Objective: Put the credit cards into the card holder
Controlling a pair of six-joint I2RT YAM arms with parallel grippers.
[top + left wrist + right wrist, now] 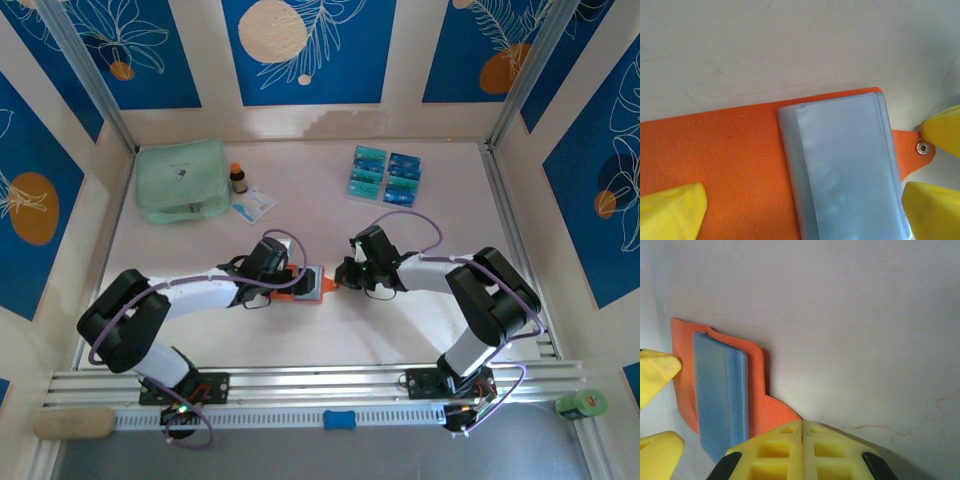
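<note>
Wrist views show card holder (pixel 730 150) tab (pixel 905 145) seemingly pinched by right jaws; left jaws wide.

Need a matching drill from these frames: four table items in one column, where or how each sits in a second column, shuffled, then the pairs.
Column one:
1. credit cards
2. zip pouch
3. small bottle
4. card holder

Column two:
A. mint green, far left of the table
B. orange, laid open with pale pockets up, mid-table
C. teal and blue, set out in rows, far side, right of centre
D. upright, orange cap, just right of the pouch

Pairs: 1-C, 2-A, 3-D, 4-B
</note>
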